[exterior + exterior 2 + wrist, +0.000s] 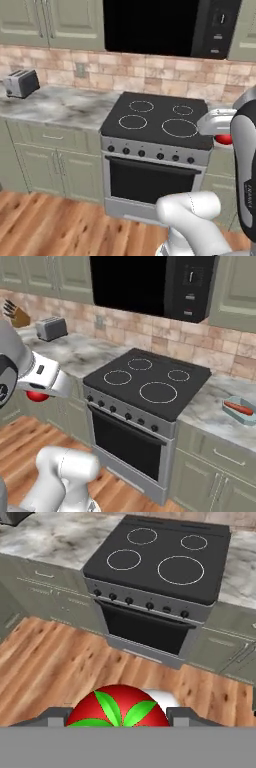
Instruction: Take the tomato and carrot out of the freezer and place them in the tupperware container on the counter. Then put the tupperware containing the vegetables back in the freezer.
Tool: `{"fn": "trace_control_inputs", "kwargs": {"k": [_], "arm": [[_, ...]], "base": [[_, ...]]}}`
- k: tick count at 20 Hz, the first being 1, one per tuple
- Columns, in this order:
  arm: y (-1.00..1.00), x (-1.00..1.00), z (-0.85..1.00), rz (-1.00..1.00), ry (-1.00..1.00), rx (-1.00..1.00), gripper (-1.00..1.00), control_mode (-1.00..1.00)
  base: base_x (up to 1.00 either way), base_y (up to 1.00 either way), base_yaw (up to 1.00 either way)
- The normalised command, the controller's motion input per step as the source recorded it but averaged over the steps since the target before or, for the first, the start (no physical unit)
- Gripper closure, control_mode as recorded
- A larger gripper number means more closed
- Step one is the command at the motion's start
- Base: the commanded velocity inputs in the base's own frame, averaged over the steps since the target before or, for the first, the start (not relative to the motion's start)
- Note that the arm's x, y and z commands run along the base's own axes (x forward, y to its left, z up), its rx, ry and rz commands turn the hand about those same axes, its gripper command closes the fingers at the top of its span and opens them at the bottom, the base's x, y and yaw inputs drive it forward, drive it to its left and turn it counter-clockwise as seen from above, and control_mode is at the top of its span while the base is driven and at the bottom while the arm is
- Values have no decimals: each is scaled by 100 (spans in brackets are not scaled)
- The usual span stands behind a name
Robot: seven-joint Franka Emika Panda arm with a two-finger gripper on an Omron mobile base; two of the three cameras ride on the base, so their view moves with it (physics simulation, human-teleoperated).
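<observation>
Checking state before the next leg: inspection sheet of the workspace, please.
Surface: marble counter on both sides of the black stovetop.
Job's things: tomato held in the hand, above the wood floor; carrot lies in the tupperware container on the counter right of the stove.
Clutter: toaster on the left counter; knife block behind it.
Grippers: hand shut on the tomato.
Cables: nothing seen.
Surroundings: microwave above the stove, sage cabinets, oven.
</observation>
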Motion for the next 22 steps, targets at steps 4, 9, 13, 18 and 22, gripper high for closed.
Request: {"fn": "trace_control_inputs", "kwargs": {"k": [4, 9, 13, 18, 22], "arm": [[0, 0, 0, 0, 0, 0, 100, 100], [0, 0, 0, 0, 0, 0, 100, 100], [0, 0, 0, 0, 0, 0, 100, 100], [0, 0, 0, 0, 0, 0, 100, 100], [0, 0, 0, 0, 0, 0, 100, 100]], "base": [[41, -27, -67], [44, -19, -66], [53, -3, -61], [62, -2, -30], [71, -21, -2]]}}
